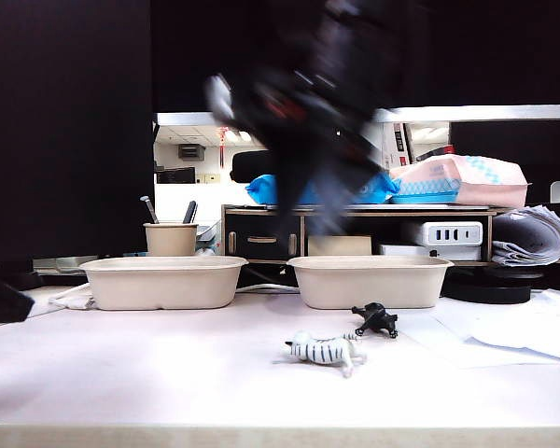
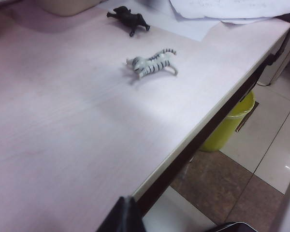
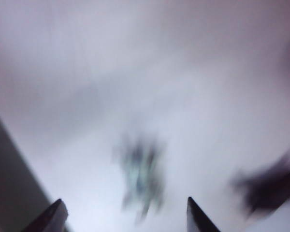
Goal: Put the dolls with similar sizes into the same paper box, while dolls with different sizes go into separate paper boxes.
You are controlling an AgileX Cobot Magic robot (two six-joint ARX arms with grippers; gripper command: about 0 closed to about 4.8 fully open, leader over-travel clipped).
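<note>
Two beige paper boxes stand side by side at the back of the table, the left one and the right one; their insides are hidden behind their walls. A tiny white-striped doll lies on the table in front of the right box. A tiny black doll lies just behind it. My right gripper is open and empty above the table, with the blurred striped doll ahead of its fingers. The right arm is a blur high over the middle. My left gripper is shut and empty by the table's front edge.
A round pen cup stands behind the left box. Loose paper sheets lie at the right of the table. A shelf with bags and a power strip runs behind the boxes. A yellow bin stands on the floor below the table edge.
</note>
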